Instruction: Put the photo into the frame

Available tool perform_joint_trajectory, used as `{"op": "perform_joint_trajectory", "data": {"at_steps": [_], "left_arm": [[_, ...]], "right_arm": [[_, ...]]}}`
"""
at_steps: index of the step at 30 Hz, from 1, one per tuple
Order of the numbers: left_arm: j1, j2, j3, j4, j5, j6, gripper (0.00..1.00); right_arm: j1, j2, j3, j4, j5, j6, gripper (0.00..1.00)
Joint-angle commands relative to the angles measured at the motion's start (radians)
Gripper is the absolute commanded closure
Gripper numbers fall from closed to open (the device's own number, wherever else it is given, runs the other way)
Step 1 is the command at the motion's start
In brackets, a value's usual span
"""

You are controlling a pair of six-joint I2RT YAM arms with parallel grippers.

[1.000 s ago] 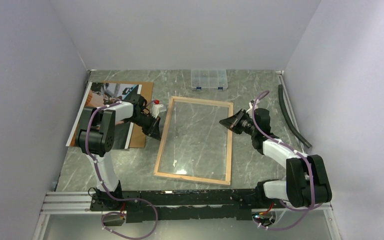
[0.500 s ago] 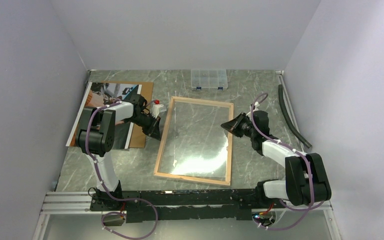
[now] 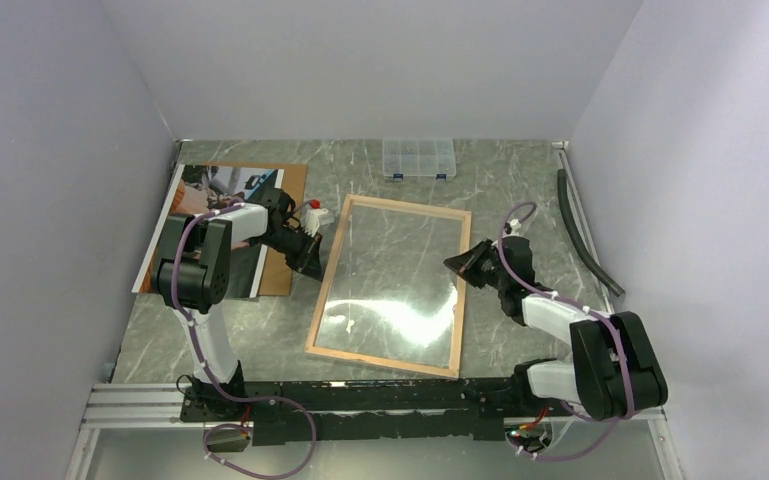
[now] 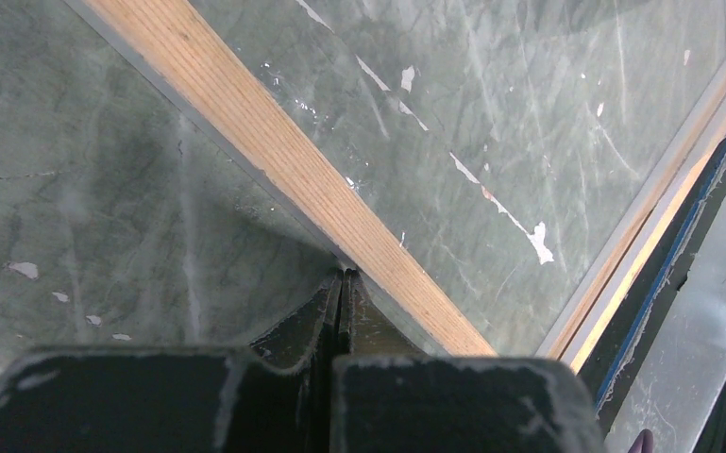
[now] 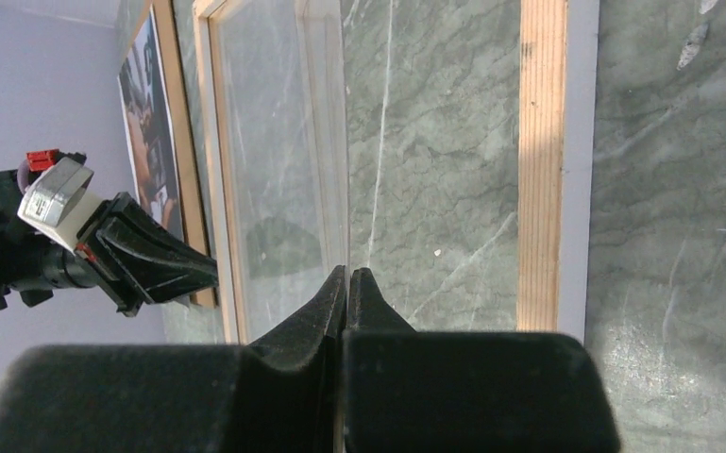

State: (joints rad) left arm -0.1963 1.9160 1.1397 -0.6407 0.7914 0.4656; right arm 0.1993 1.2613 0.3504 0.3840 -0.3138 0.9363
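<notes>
Both pairs of fingers are pressed shut, the right on the raised edge of the clear pane, the left on nothing. The left fingers (image 4: 307, 321) touch the outer edge of the left rail of the frame (image 3: 387, 357) with their tips. The right fingers (image 5: 329, 302) point in over the frame just inside the right rail, with the edge of the pane between them.

A push from the left would probably slide or twist the frame on the smooth tabletop (image 3: 520, 180) rather than steady it. If the right tips bear down, the pane could be scratched or cracked, or the far rail could tip up.

The photo (image 3: 200, 185) lies well apart from the frame at the far left, flat on a brown backing board (image 3: 296, 180) and partly under the left arm. That arm could drag or crease it. A thin print lying flat also gives shut fingers little edge to catch, so the board might be lifted with it.

The frame lies wood side up between the arms and has only its clear pane over it. A clear compartment box (image 3: 418, 157) sits at the far edge, and nothing can be made out in its cells.
</notes>
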Motion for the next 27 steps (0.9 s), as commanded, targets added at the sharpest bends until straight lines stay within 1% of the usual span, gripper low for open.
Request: {"op": "perform_joint_trajectory", "data": {"at_steps": [1,14,19,21,22,25,26,27], "left_arm": [[-0.015,-0.02,0.011,0.001,0.083,-0.012,0.97],[-0.015,-0.021,0.006,0.003,0.087,-0.013,0.97],[-0.015,-0.024,0.002,0.001,0.086,-0.009,0.97],[-0.015,-0.026,0.002,-0.002,0.085,-0.009,0.97],[-0.015,-0.025,0.001,-0.003,0.085,-0.008,0.97],[-0.014,-0.029,-0.001,-0.003,0.086,-0.007,0.97],[-0.014,-0.029,-0.001,-0.002,0.085,-0.007,0.97],[-0.014,-0.029,-0.001,-0.001,0.085,-0.006,0.97]], "right_arm": [[0.029,0.007,-0.017,0.089,0.023,0.037,1.0],[0.037,0.055,0.012,0.036,0.083,0.025,1.0],[0.044,0.076,0.054,-0.011,0.083,-0.013,1.0],[0.048,0.081,0.086,-0.057,0.081,-0.044,0.89],[0.051,0.081,0.105,-0.094,0.086,-0.065,0.79],[0.062,0.076,0.162,-0.198,0.114,-0.13,0.6],[0.065,0.073,0.171,-0.222,0.119,-0.143,0.56],[0.067,0.069,0.176,-0.238,0.122,-0.154,0.54]]}}
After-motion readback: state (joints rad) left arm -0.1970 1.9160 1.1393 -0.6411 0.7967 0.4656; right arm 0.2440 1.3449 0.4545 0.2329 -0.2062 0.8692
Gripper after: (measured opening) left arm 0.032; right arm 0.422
